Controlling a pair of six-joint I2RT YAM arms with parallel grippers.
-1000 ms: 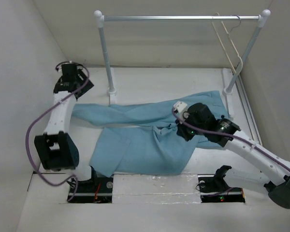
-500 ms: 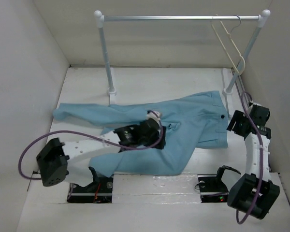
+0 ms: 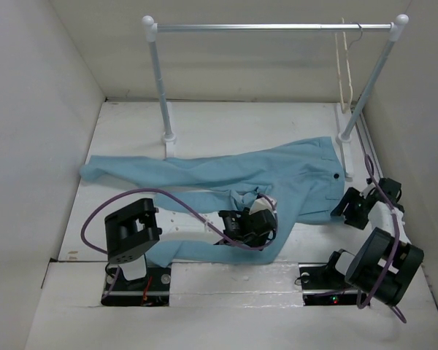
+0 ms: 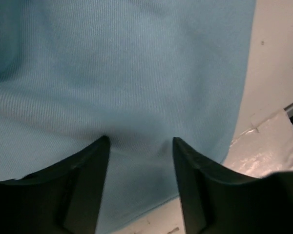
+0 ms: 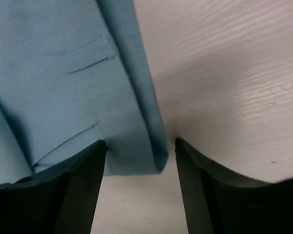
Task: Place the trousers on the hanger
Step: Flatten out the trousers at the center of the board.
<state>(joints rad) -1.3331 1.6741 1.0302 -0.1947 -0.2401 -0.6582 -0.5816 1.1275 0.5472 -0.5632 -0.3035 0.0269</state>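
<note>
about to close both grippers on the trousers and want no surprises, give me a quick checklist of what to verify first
1. Jaws of the left gripper apart: ok.
2. Cloth of the trousers between its fingers: ok, a leg lies under them.
3. The right gripper open and straddling the waist-end edge: ok.
4. Any grip on the cloth yet: not ok, neither gripper is shut on it.
5. The hanger hanging on the rail, nothing on it: ok.
6. How many cloth layers lie under the left fingers: cannot tell.
</note>
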